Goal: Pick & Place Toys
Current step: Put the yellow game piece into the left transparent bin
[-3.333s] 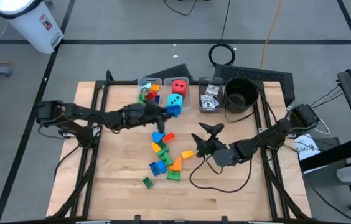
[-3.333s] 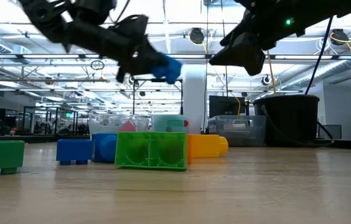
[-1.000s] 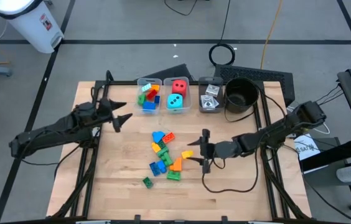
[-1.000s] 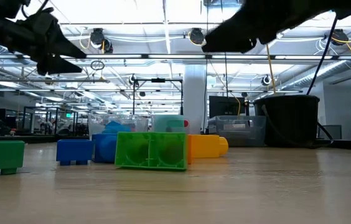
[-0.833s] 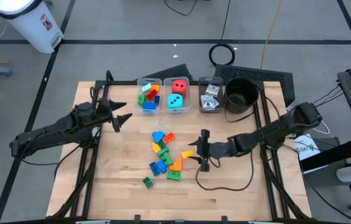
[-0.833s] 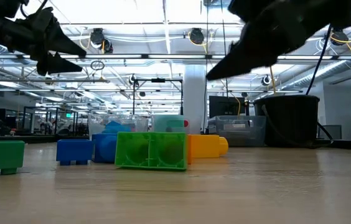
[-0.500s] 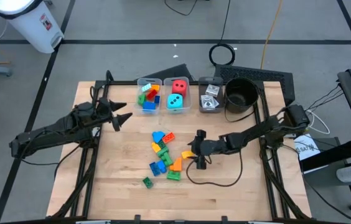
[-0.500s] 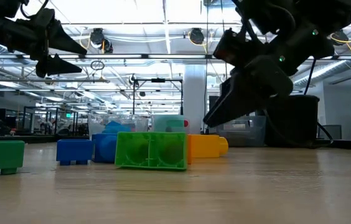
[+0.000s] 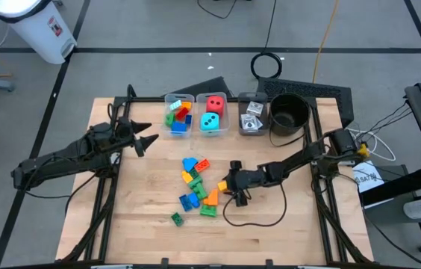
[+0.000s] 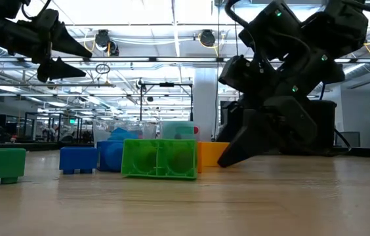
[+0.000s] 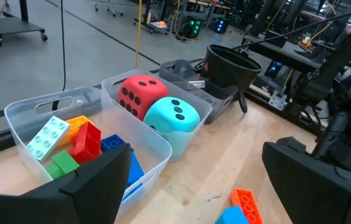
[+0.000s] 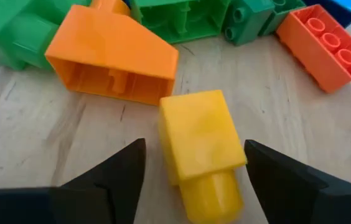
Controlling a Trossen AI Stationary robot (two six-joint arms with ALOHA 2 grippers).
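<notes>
The right tool [image 12: 191, 163], fingers spread, straddles the yellow brick [image 12: 199, 142] beside the orange brick [image 12: 114, 56]; likely light, stiff, slick; pinch its flat sides.

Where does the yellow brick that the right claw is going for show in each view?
High: yellow brick, mid-table, beside the right claw.
Low: yellow-orange block right of the green brick.
Left wrist: not in it.
Right wrist: brick between the open fingers.
Shared landmark: the orange brick beside it.
</notes>
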